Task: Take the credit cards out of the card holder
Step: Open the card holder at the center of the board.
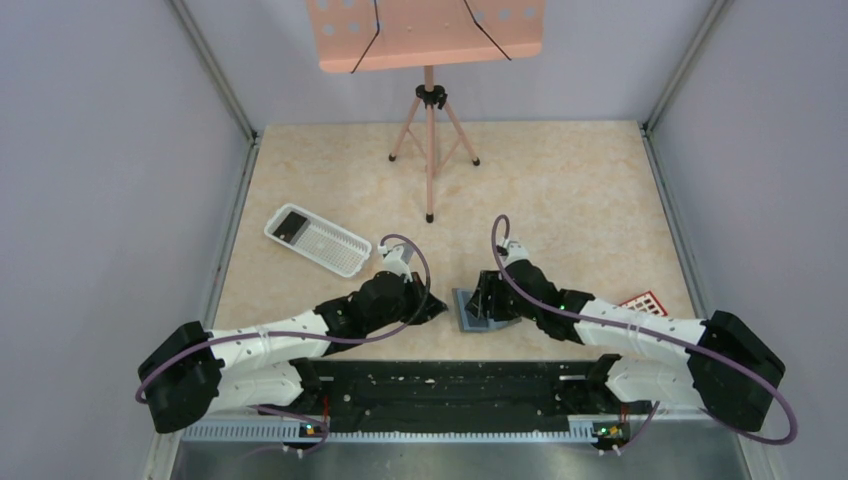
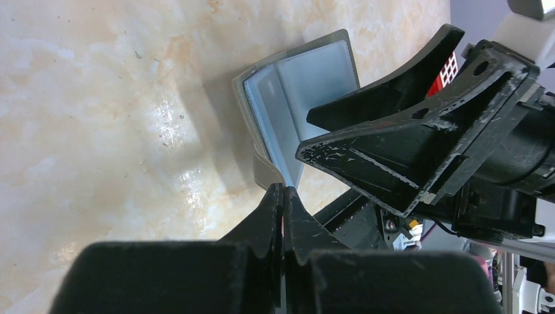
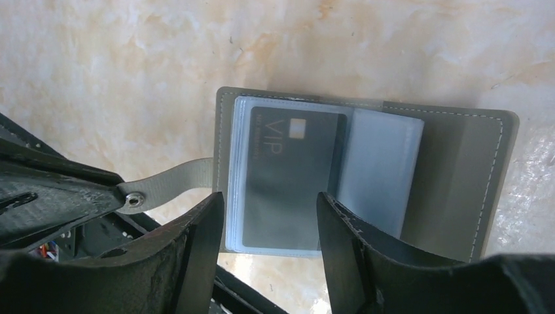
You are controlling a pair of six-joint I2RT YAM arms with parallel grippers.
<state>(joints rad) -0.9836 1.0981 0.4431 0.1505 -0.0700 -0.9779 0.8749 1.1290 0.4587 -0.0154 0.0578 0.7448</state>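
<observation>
The card holder (image 3: 458, 170) lies open on the table, grey outside with bluish clear sleeves inside; it also shows in the top view (image 1: 468, 312) and the left wrist view (image 2: 307, 85). A dark credit card marked VIP (image 3: 291, 170) sits in its left sleeve. My right gripper (image 3: 268, 212) is open and hovers over that card, one finger on each side. My left gripper (image 2: 283, 193) is shut on the holder's strap (image 3: 170, 183), at the holder's left edge. A red object with pale squares lies on the table to the right.
A white ribbed tray (image 1: 335, 250) with a dark item in it stands at the back left. A tripod (image 1: 430, 150) with an orange board stands at the back centre. Walls close in the table on both sides.
</observation>
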